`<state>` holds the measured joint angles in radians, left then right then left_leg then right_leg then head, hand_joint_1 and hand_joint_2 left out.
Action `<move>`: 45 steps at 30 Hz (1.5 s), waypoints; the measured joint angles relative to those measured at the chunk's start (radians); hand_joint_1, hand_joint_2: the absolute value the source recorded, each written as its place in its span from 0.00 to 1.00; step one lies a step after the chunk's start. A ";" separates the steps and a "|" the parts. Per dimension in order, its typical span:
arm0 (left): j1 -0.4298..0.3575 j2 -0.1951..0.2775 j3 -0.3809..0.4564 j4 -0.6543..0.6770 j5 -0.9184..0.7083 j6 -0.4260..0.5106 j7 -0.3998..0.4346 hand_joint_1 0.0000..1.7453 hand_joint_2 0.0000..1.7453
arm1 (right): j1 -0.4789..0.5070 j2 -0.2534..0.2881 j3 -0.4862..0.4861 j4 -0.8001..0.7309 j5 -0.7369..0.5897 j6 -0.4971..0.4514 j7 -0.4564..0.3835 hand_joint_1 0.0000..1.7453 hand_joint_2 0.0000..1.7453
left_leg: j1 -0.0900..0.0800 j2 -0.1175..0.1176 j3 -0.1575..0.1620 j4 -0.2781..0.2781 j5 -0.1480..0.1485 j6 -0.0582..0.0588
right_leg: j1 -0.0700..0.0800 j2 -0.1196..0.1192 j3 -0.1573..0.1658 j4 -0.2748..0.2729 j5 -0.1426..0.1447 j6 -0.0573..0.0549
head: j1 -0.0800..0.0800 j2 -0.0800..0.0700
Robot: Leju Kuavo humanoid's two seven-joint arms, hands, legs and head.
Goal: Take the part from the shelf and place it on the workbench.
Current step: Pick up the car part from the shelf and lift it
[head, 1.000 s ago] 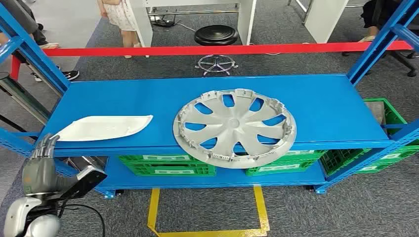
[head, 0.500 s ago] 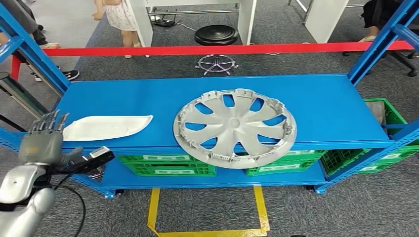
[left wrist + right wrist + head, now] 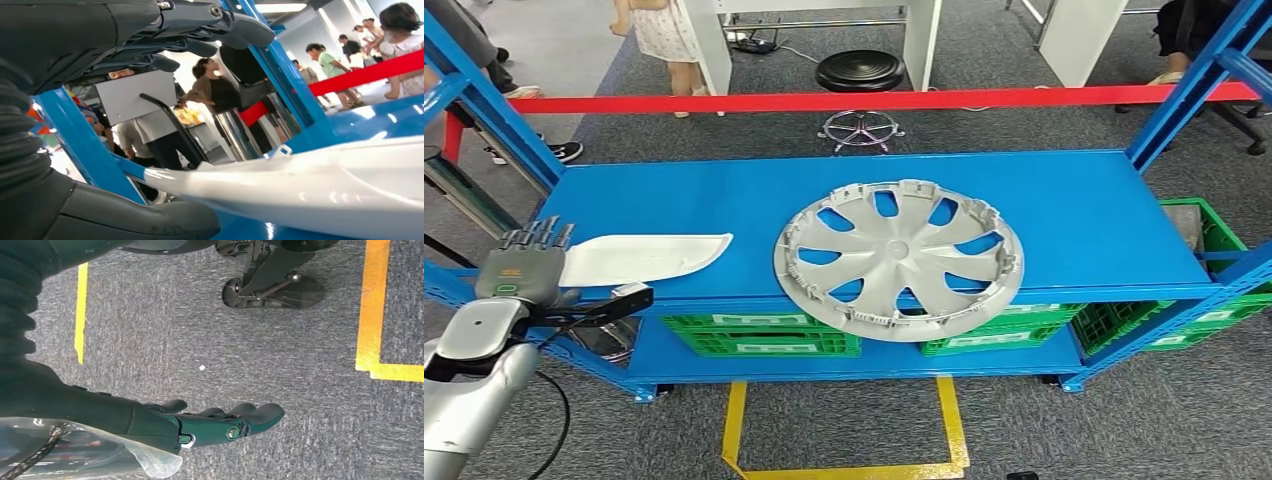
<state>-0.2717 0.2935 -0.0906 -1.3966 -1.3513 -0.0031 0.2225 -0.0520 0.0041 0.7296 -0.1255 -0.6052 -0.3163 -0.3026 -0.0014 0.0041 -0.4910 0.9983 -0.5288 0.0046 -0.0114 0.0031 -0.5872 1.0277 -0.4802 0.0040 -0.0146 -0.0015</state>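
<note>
1. Still on the shelf point(image 3: 1074, 215), the white part point(image 3: 649, 257) lies flat at its left end, beside a grey hubcap point(image 3: 899, 258).
2. Nothing is lifted yet, so I judge the task barely begun: grasp, carry and placing on the workbench all remain.
3. At the part's left tip, the left hand point(image 3: 524, 268) has its fingers point(image 3: 200, 30) spread above and thumb below, with no contact plainly visible.
4. Pointing at the floor, the right hand point(image 3: 220, 425) hangs loosely open, holding nothing.
</note>
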 joint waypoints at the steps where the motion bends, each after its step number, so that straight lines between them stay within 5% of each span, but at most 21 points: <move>1: -0.002 0.000 -0.003 0.007 0.001 0.000 0.000 0.00 1.00 | 0.000 0.000 0.001 -0.001 0.001 0.000 0.001 0.00 1.00 | 0.000 0.000 0.000 0.000 0.000 0.000 | 0.000 0.000 0.000 0.000 0.000 0.000 | 0.000 0.000; 16: -0.041 0.002 -0.030 0.101 0.029 -0.005 -0.016 0.00 1.00 | -0.003 -0.004 0.020 -0.006 0.013 -0.002 0.013 0.00 1.00 | 0.000 0.000 0.000 0.000 0.000 0.000 | 0.000 0.000 0.000 0.000 0.000 0.000 | 0.000 0.000; 24: -0.072 0.002 -0.036 0.179 0.036 -0.003 -0.027 0.10 1.00 | -0.010 -0.007 0.027 -0.011 0.018 -0.001 0.023 0.00 1.00 | 0.000 0.000 0.000 0.000 0.000 0.000 | 0.000 0.000 0.000 0.000 0.000 0.000 | 0.000 0.000; 26: -0.079 0.002 -0.039 0.197 0.036 -0.003 -0.029 0.19 1.00 | -0.011 -0.007 0.028 -0.011 0.019 -0.001 0.024 0.00 1.00 | 0.000 0.000 0.000 0.000 0.000 0.000 | 0.000 0.000 0.000 0.000 0.000 0.000 | 0.000 0.000; 30: -0.092 0.001 -0.043 0.228 0.041 0.001 -0.034 0.82 1.00 | -0.013 -0.007 0.032 -0.012 0.023 0.000 0.026 0.00 1.00 | 0.000 0.000 0.000 0.000 0.000 0.000 | 0.000 0.000 0.000 0.000 0.000 0.000 | 0.000 0.000; 34: -0.099 0.000 -0.043 0.253 0.044 0.015 -0.041 0.82 1.00 | -0.013 -0.007 0.037 -0.013 0.025 0.000 0.031 0.00 1.00 | 0.000 0.000 0.000 0.000 0.000 0.000 | 0.000 0.000 0.000 0.000 0.000 0.000 | 0.000 0.000; 39: -0.101 -0.002 -0.044 0.266 0.049 0.023 -0.050 0.99 1.00 | -0.012 -0.007 0.041 -0.014 0.026 0.001 0.032 0.00 1.00 | 0.000 0.000 0.000 0.000 0.000 0.000 | 0.000 0.000 0.000 0.000 0.000 0.000 | 0.000 0.000; 45: -0.100 -0.002 -0.044 0.267 0.071 0.040 -0.058 1.00 1.00 | -0.012 -0.007 0.044 -0.014 0.027 0.003 0.027 0.00 1.00 | 0.000 0.000 0.000 0.000 0.000 0.000 | 0.000 0.000 0.000 0.000 0.000 0.000 | 0.000 0.000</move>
<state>-0.3718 0.2912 -0.1345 -1.1300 -1.2805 0.0374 0.1647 -0.0637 -0.0033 0.7736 -0.1396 -0.5777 -0.3132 -0.2761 -0.0013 0.0041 -0.4911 0.9985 -0.5287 0.0046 -0.0113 0.0032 -0.5873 1.0277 -0.4802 0.0040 -0.0146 -0.0015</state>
